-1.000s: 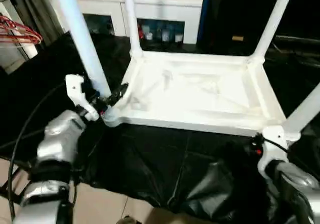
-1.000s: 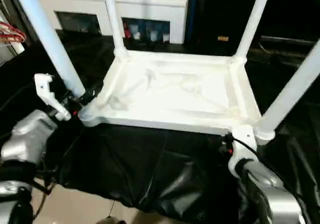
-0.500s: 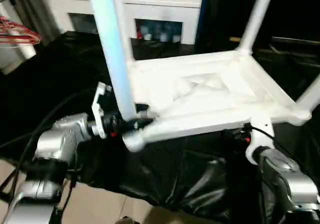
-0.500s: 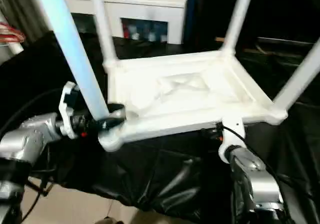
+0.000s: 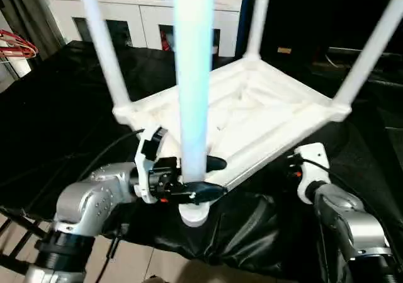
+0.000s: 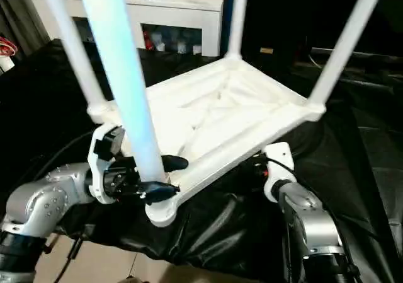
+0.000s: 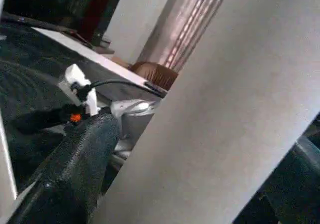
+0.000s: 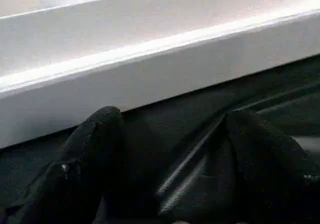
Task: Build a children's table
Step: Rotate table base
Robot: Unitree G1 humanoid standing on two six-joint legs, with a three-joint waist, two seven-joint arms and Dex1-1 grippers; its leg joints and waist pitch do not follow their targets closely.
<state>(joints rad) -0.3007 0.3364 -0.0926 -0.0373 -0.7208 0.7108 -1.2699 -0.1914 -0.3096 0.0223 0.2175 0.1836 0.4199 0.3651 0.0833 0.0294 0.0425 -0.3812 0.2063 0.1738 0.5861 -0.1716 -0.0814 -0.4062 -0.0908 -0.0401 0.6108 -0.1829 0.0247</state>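
Table top [image 5: 264, 116] lay inverted on black sheet [image 5: 56, 119], all four legs up. Left gripper [image 5: 204, 176] fingers clasped nearest leg [image 5: 192, 81] at its socket, probably to steady or turn it. Right gripper [image 8: 170, 169] fingers were spread, empty, beside the rim.

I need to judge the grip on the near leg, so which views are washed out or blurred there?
Left eye view: the near leg glares blue-white, its edges soft; the left gripper around its base reads clearly. Left wrist view: the leg looms close, a featureless grey band. Right wrist view: the tabletop edge is bright but legible.
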